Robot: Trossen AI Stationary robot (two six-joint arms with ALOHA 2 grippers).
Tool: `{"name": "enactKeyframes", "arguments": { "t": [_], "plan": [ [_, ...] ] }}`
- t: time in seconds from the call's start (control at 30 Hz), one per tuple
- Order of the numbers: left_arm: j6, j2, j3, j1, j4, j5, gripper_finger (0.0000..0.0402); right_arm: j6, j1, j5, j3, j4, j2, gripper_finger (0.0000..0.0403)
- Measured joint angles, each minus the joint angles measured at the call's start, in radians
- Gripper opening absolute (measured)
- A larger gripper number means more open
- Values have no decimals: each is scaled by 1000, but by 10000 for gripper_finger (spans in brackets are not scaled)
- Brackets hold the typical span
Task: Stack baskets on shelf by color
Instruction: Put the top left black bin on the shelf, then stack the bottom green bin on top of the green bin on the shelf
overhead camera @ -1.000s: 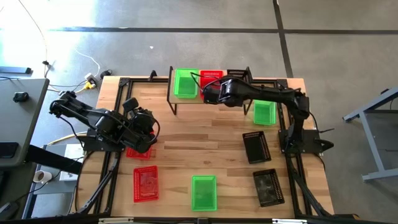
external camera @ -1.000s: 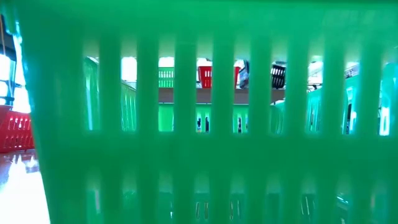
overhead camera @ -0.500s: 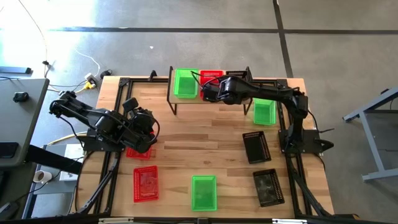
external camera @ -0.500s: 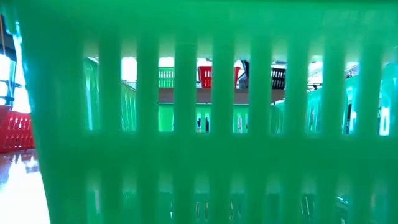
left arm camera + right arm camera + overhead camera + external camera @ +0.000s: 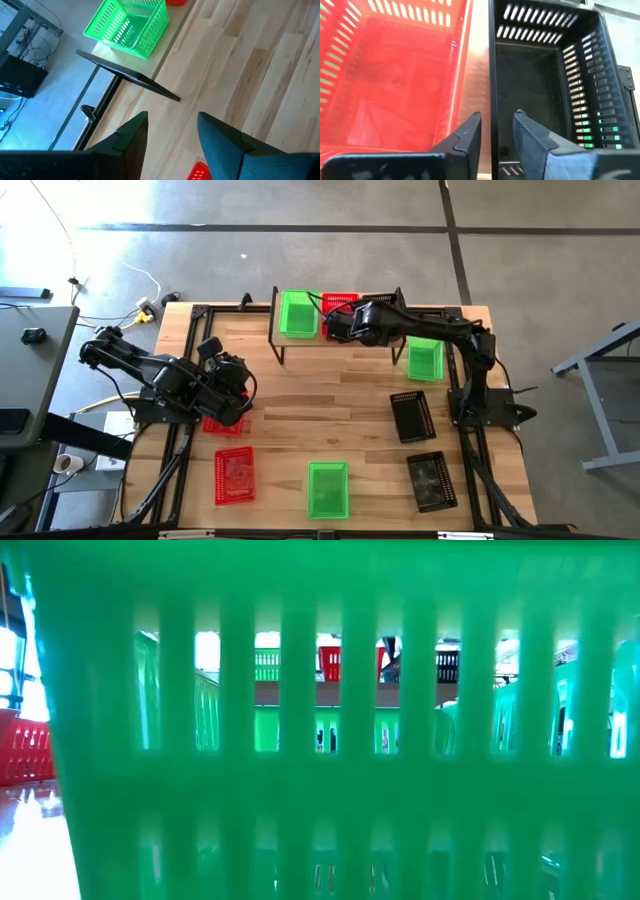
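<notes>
1. Grey concrete floor surrounds the light wooden tabletop (image 5: 330, 420). At its far edge stands the shelf (image 5: 300, 340), a low riser with thin black legs.
2. Three baskets sit on the shelf, one per colour: a green basket (image 5: 298, 313), a red basket (image 5: 338, 304) and a black basket (image 5: 545, 85), the last mostly hidden under the right arm from above.
3. Six remain on the tabletop: a second green basket (image 5: 425, 360) just beside the shelf, a third green basket (image 5: 327, 488) at the near edge filling the low view, two black ones (image 5: 411, 416) (image 5: 431, 480), a red basket (image 5: 234, 476) near the left corner, and another red one (image 5: 222, 423) partly under the left arm.
4. By my judgement the task is about a third done: each colour has its base, and no stacking shows.
5. The right gripper (image 5: 496, 134) hovers over the shelf, fingers slightly parted astride the black basket's wall, not clamped as far as I can tell.
6. The left gripper (image 5: 170, 130) hangs over the tabletop, parted and empty.
7. No brand, label or writing is readable.
</notes>
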Motion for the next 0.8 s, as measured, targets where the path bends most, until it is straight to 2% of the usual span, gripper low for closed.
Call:
{"name": "enactKeyframes", "arguments": {
  "t": [0.13,0.33,0.47,0.8],
  "plan": [
    [0,0,0,0,0,0,163,-7,0,10,33,-18,0,116],
    [0,0,0,0,0,11,163,-14,0,37,80,-80,-1,119],
    [0,0,0,0,0,16,163,-139,5,27,152,-83,-1,119],
    [-1,0,0,0,0,106,163,-514,120,-180,372,-110,-2,119]
  ]
}}
